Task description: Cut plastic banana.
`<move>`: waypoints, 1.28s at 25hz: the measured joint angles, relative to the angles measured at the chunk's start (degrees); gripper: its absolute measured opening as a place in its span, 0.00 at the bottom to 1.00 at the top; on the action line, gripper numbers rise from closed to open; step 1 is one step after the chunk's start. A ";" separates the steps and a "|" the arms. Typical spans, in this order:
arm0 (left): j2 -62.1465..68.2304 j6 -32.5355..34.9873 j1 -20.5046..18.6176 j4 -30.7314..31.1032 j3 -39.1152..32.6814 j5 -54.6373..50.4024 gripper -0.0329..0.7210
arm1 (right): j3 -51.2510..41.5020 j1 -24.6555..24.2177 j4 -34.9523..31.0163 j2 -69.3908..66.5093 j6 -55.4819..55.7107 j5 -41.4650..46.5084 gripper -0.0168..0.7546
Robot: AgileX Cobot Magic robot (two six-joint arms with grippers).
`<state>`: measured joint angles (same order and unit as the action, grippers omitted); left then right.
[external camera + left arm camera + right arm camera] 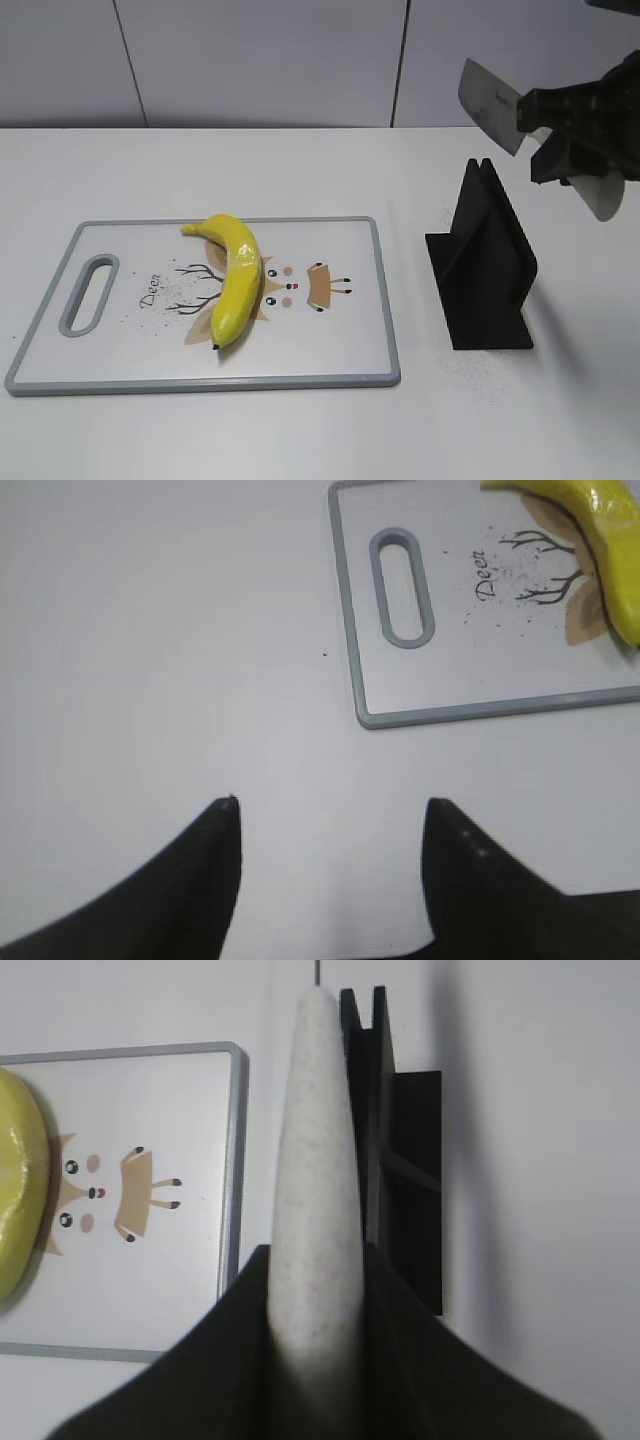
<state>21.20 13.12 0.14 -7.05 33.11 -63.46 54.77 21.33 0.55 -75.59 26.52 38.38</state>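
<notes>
The plastic banana [236,275] lies on the white cutting board [385,300], across its deer drawing. It also shows in the left wrist view [600,520] and in the right wrist view [18,1190]. My right gripper [560,135] is shut on a knife, held in the air above the black knife stand [490,265]. The knife's blade [490,105] points up and left. Its pale speckled handle [315,1160] sits between the jaws [317,1250]. My left gripper [332,805] is open and empty over bare table, left of the board's handle end [400,585]. It is out of the exterior view.
The black slotted knife stand [405,1160] stands on the table right of the board. The board has a grey rim [450,715] and a handle slot [88,292] at its left end. A white panelled wall runs behind the table.
</notes>
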 joint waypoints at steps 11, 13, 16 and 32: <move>-21.37 -0.08 0.00 -0.24 -4.77 -0.32 0.76 | -2.52 0.00 0.85 0.04 1.28 -0.22 0.24; -21.38 -0.13 0.00 -0.30 -4.86 -0.28 0.76 | -2.73 0.00 0.85 -0.07 1.28 -0.23 0.24; -21.38 -0.13 0.00 -0.30 -4.91 -0.21 0.76 | -3.74 0.00 0.72 -1.01 1.28 -0.29 0.24; -21.38 -0.19 0.00 -0.30 -4.91 -0.09 0.73 | -4.32 0.00 -5.22 -5.45 -5.92 6.66 0.57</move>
<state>-0.18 12.93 0.14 -7.35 28.20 -63.55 50.45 21.33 -4.67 -81.04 20.59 45.04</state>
